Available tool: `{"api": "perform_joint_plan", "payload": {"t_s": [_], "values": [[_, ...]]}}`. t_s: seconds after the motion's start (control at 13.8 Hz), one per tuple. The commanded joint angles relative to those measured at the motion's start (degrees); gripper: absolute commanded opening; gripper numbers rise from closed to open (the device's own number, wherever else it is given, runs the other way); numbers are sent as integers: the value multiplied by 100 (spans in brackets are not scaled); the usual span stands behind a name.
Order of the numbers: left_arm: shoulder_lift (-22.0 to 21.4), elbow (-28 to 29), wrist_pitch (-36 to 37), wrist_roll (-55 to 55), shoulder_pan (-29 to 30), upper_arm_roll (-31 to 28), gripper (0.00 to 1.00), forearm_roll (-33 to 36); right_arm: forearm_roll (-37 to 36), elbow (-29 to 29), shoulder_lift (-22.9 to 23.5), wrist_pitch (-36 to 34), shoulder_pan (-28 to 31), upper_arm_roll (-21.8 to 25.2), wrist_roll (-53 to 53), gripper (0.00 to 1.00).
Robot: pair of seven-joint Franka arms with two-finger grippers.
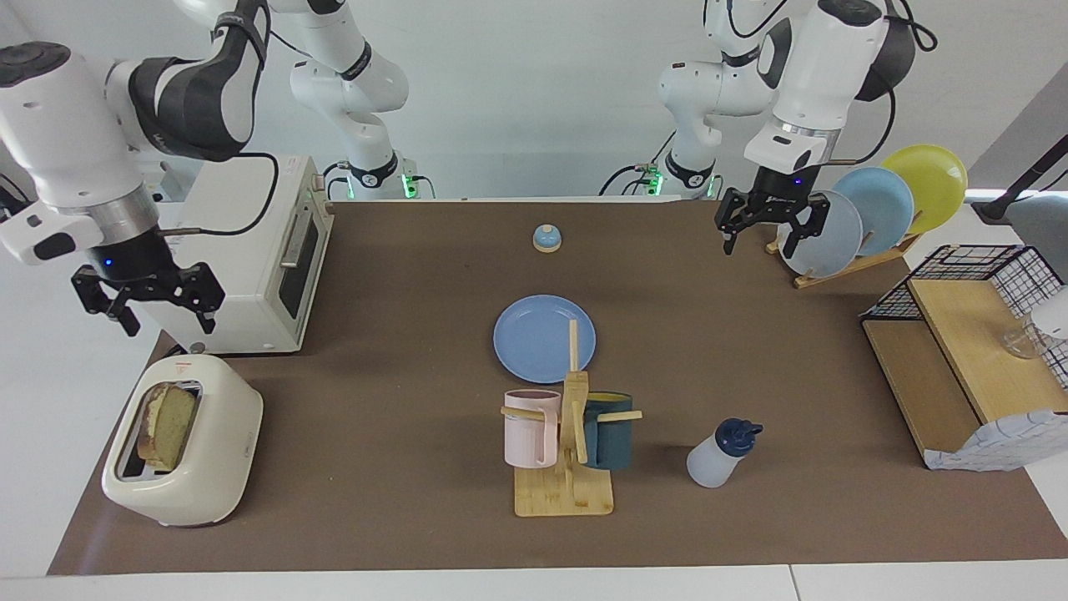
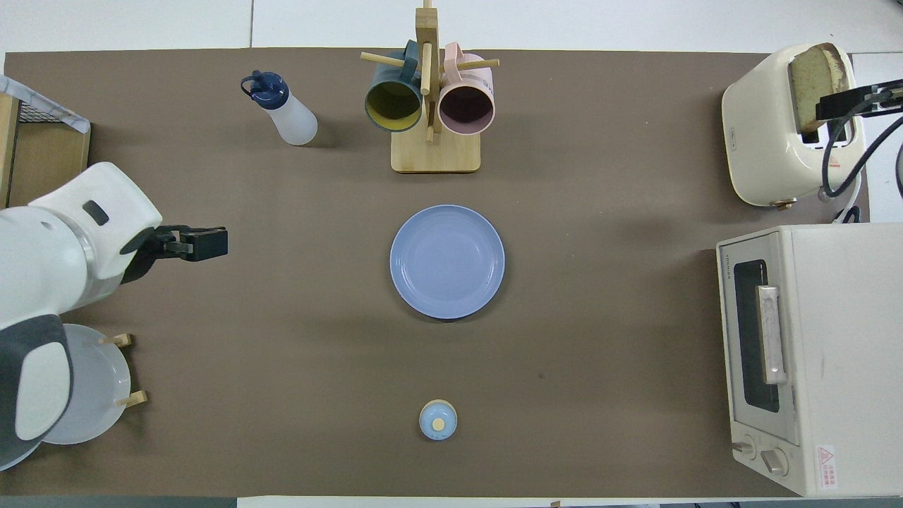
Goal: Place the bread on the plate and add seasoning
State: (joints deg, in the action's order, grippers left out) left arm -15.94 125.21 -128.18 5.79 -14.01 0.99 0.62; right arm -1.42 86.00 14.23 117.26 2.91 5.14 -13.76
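Plainly, nothing gripped yet. Found the bread (image 1: 169,426) low in the facing view, in the bottom corner at the right arm's end — standing on edge in a slot of the toaster (image 1: 219,434), top crust poking clear, long axis running along the slot, roughly up and down the frame.

Placed the right gripper (image 1: 171,321) directly above it in that frame, up in the air in front of the toaster oven (image 1: 242,284) and well apart from the slice. Jaws spread wide, holding nothing and touching nothing, their gap lying across the frame, so probably already crosswise to the slice's thin way. Judged a descent onto the crust as the coming move, with the right arm much the nearer.

Put the left gripper (image 1: 761,249) in the upper part of the frame, over bare table beside the plate rack (image 1: 843,265) — fingers likewise splayed and empty. Marked the seasoning (image 1: 713,459) upright in the lower part of the frame, far down from those jaws. Saw the plate (image 1: 538,338) flat and bare mid-frame, between the two arms.
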Motion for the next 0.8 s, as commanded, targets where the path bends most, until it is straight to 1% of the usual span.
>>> {"api": "perform_joint_plan", "payload": {"t_s": [0.0, 0.07, 0.15, 0.22, 0.29, 0.36, 0.51, 0.58, 0.73], "values": [[-208, 915, -1311, 203, -85, 42, 100, 105, -104, 396, 343, 1371, -45, -13, -502, 100], [-190, 1100, -1698, 194, -85, 42, 100, 148, -104, 835, 274, 2205, -54, -4, -922, 100], [-138, 1276, -2120, 194, -50, 42, 100, 210, -104, 1049, 221, 2562, -2, -4, -1266, 100], [-15, 1391, -2533, 203, -23, 42, 100, 219, -96, 1086, 212, 2574, 7, -4, -1461, 100], [151, 1444, -2894, 203, -23, 42, 100, 219, -78, 1103, 203, 2565, 34, -13, -1428, 100], [405, 1453, -3254, 212, -14, 42, 100, 219, -34, 1086, 203, 2539, 95, -13, -1419, 100], [949, 1453, -3957, 264, -75, 33, 100, 202, 62, 885, 211, 2076, 209, -22, -1428, 100], [1214, 1453, -4361, 282, -76, 33, 100, 184, 132, 797, 220, 1986, 210, -22, -1419, 100], [1741, 1453, -5091, 291, -85, 33, 100, 166, 246, 997, 238, 2544, 375, -30, -1366, 100]]}}
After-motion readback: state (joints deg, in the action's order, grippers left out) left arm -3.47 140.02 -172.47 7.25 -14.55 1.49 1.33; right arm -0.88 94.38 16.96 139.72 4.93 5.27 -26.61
